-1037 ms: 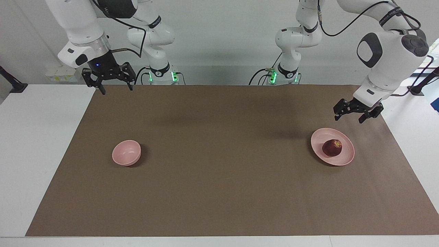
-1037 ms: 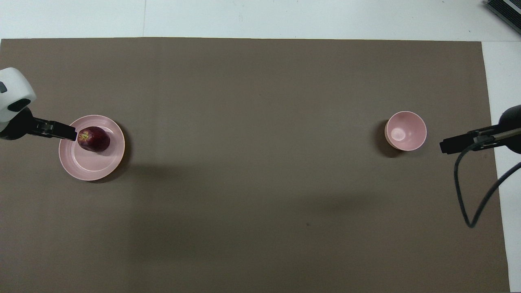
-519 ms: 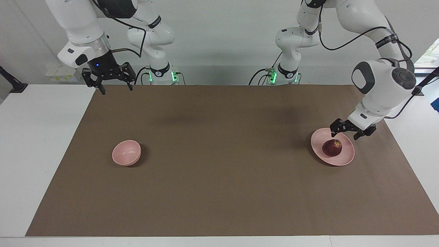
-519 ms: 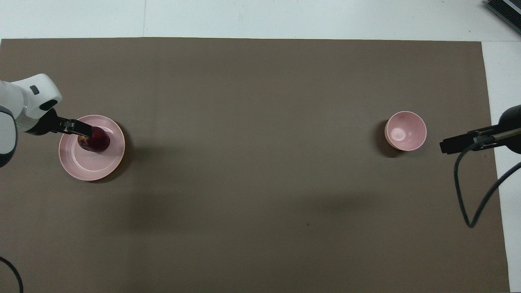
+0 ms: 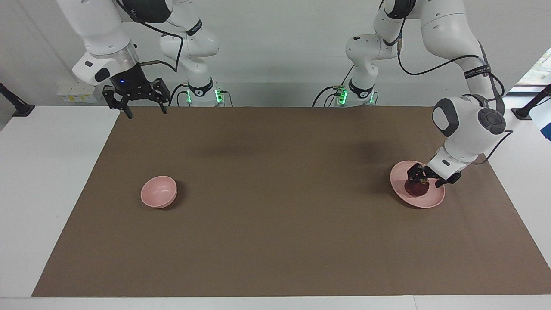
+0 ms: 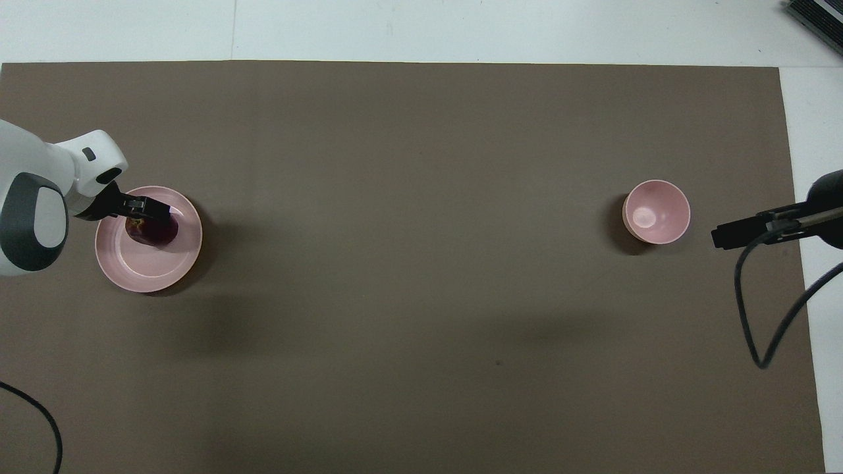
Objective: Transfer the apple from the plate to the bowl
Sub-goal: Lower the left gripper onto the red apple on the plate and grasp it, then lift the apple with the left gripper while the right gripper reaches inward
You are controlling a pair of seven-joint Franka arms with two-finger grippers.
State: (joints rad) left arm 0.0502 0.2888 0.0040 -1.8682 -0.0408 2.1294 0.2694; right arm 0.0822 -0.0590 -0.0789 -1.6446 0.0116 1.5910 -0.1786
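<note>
We find the apple (image 5: 416,189) resting on the pale pink plate (image 5: 434,199), which lies on the brown mat (image 5: 275,241) at the left arm's end of the bench (image 5: 51,181). In the overhead view the apple (image 6: 153,232) sits toward the part of the plate (image 6: 141,273) farther from the robots.

The left gripper (image 5: 426,180) is lowered over the plate with its fingers spread wide, still above the apple. We see the fingers still above the fruit, but we cannot tell whether either one touches it. The apple is not lifted; it rests on the plate surface. In the overhead view the left gripper (image 6: 155,214) covers the part of the apple farther from the robots, and its white wrist housing extends past the plate rim.

The pale pink bowl (image 5: 159,192) stands upright on the mat at the right arm's end of the bench, well apart from the plate. The overhead view shows the bowl (image 6: 656,211) holding nothing.

The right arm waits. The right gripper (image 5: 143,111) hangs over the mat at its own end of the bench, with fingers spread wide and nothing between them. In the overhead view the right gripper (image 6: 724,237) appears beside the bowl, toward the bench end, with a black cable (image 6: 757,309) looping below it.
</note>
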